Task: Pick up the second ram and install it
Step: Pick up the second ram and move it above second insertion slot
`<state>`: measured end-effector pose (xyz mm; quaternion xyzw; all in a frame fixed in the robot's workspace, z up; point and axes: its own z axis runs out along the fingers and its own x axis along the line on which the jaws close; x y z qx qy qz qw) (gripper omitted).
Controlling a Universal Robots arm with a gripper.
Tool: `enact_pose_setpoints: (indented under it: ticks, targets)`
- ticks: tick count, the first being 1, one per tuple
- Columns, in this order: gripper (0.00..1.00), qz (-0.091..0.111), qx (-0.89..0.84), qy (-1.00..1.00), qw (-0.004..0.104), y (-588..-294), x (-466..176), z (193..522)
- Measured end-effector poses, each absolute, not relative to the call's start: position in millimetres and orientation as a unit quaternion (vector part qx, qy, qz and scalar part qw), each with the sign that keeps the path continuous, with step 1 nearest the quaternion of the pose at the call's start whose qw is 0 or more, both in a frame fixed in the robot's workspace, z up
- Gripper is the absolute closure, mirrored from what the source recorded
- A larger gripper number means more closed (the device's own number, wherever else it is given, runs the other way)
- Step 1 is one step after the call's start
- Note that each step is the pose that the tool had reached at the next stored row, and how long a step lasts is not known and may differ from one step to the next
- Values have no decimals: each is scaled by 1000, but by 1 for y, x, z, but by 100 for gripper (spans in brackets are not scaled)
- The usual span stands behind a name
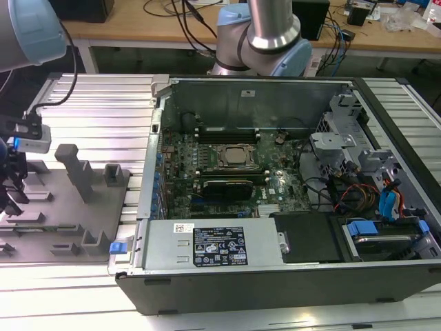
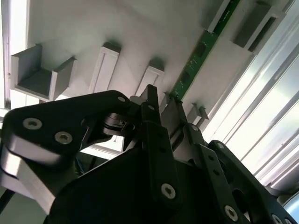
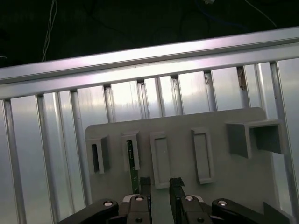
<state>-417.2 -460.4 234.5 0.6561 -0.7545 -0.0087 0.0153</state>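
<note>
You're at the pickup step: the fingers point(image 3: 176, 186) hang slightly parted and empty over the tray point(image 3: 219, 186). The ram point(image 3: 132, 168) stands in its slot just beside them. Grasping calls for straddling it squarely.

A long light-brown wooden workbench point(image 1: 124, 29) strewn with black cables point(image 1: 183, 24) stands far behind the ribbed silver aluminium table point(image 1: 89, 96), brightly lit.

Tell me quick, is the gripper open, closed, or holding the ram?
Gripper: open, holding nothing; the ram stick stands in its slot just beside the fingertips.
</note>
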Motion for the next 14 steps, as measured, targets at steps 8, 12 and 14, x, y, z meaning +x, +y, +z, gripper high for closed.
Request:
enact_pose_setpoints:
  ticks: [8, 12, 14]
  targets:
    - [70, -9, 660, -751, 15, -482, -407, 225]
    - [70, -8, 696, -718, 16, -482, -399, 218]
    - [70, -8, 701, -713, 16, -482, -392, 214]
